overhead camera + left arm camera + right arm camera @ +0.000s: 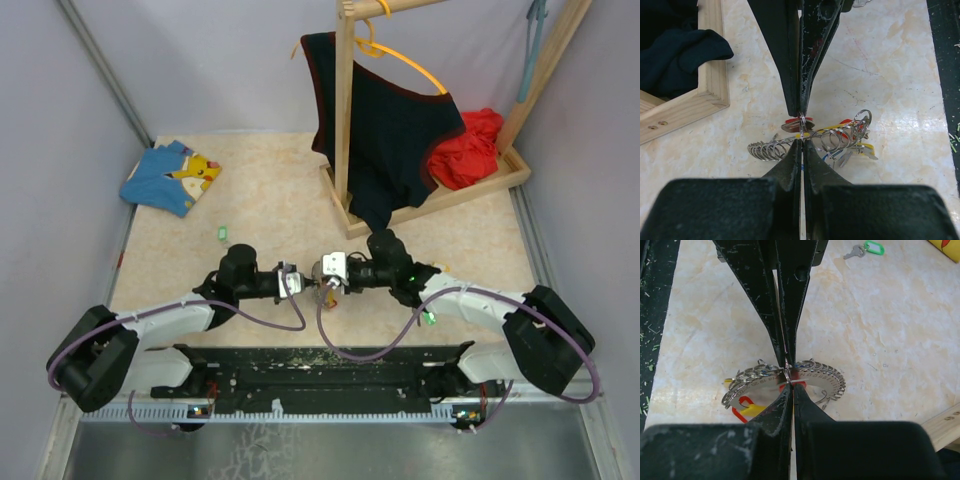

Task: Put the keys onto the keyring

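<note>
The keyring (837,136) is a curved silver plate strung with several small wire rings and carrying red and yellow tags. It hangs just above the table at the centre (327,291). My left gripper (802,141) is shut on one small ring of it from the near side. My right gripper (790,381) is shut on the same small ring, and its fingers (805,60) meet mine tip to tip. A loose key with a green tag (865,249) lies apart on the table (222,233). Another green tag (430,318) lies beside the right arm.
A wooden rack (345,120) with a frame base (710,75) stands at the back right. It holds a dark garment (395,130) on an orange hanger, and a red cloth (470,150) lies on the base. A blue printed cloth (170,175) lies at the far left.
</note>
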Robot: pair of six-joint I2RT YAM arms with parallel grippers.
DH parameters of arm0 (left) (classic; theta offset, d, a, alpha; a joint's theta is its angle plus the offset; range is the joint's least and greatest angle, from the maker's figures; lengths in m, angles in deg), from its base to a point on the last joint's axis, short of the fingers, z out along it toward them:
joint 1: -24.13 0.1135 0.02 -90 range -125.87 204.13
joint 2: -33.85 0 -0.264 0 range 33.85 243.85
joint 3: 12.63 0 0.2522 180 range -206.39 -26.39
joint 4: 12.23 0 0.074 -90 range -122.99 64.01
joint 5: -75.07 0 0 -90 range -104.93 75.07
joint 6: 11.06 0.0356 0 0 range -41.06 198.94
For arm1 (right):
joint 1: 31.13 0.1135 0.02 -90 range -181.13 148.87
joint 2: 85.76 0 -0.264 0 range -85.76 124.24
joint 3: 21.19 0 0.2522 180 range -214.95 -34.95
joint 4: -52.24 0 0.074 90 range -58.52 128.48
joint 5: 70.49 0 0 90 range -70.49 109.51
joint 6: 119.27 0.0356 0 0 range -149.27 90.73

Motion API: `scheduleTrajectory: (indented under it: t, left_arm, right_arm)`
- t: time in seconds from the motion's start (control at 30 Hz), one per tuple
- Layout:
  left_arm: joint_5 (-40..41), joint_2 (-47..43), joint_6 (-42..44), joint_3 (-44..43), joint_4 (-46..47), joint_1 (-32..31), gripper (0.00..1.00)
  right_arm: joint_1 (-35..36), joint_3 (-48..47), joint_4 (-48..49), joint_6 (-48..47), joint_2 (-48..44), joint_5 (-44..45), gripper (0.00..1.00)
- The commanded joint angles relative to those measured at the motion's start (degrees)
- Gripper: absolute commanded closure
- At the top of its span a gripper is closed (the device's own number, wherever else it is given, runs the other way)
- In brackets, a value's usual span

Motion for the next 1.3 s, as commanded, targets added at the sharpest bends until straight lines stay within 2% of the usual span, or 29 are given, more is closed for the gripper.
scheduleTrajectory:
  t: [0.0,0.3,0.67,1.0,1.2,1.27]
  left_arm:
    - [-1.5,-0.6,-0.1,-1.6,0.8,-0.4,0.99]
    - [0.7,-0.1,-2.7,-2.4,0.5,-0.4,0.99]
    - [3.6,2.0,-5.5,-4.9,-2.3,-0.4,0.99]
    - [4.2,0.8,-9.0,-3.9,0.1,1.5,0.99]
    - [2.5,-0.5,-9.9,-2.5,2.4,2.7,0.99]
    - [2.4,-0.6,-9.9,-2.4,2.5,2.8,0.99]
  right_arm:
    - [0.3,-4.2,0.5,-0.3,0.1,-1.8,1.0]
    - [2.7,-4.4,-1.4,-3.2,-0.5,2.2,1.0]
    - [4.9,-2.1,0.7,-5.8,-2.6,6.5,1.0]
    - [4.9,1.6,2.3,-8.7,-3.6,9.0,1.0]
    - [4.9,2.2,3.2,-7.0,-1.8,9.9,1.0]
    - [4.8,2.6,5.1,-4.3,-2.1,9.7,0.96]
